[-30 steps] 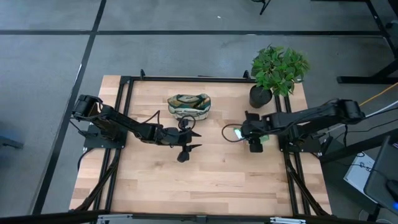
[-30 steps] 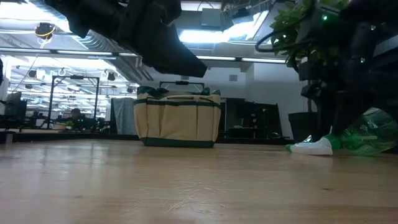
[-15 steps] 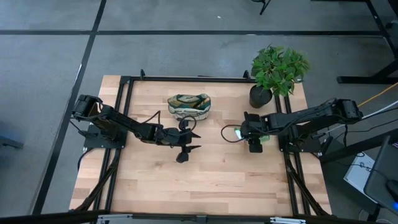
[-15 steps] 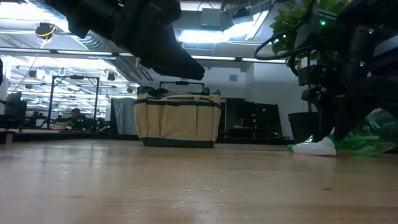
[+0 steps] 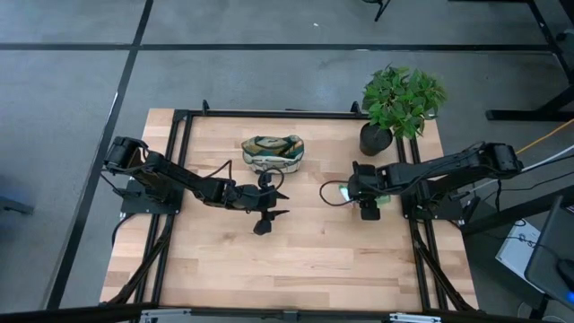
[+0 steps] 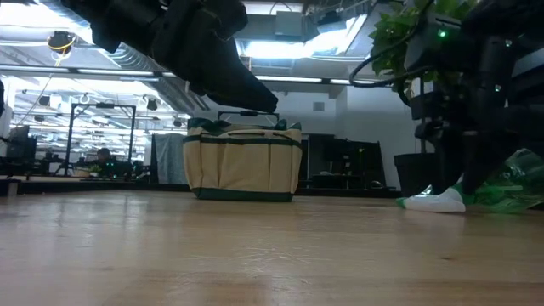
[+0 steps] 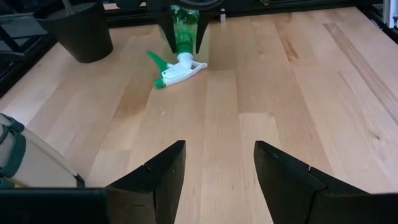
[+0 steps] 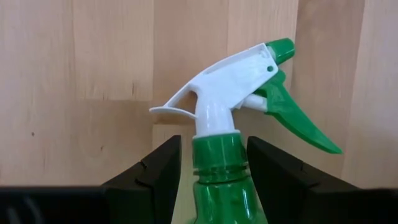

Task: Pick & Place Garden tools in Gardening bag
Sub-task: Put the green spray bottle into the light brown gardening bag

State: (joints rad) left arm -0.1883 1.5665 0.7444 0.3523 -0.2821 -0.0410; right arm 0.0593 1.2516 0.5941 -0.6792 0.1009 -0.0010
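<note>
1. The left claw hovers over the middle of the wooden surface, its two dark fingers spread wide apart with only bare wood between them; it holds nothing and touches nothing.
2. The gardening bag, cream with olive pattern, stands upright toward the far edge of the surface, just beyond the left claw and apart from it. In the low view the bag shows its row of side pockets.
3. The right claw is right of centre, low to the surface, with its fingers on either side of the neck of a green spray bottle. The gap between them is narrow and the bottle's neck is in it, but the claw is not yet closed on the bottle.
4. The bottle's white trigger head with its green nozzle lies on the wood, pointing towards the left claw, well apart from it.
5. A potted plant stands at the far right corner, behind the right arm.
</note>
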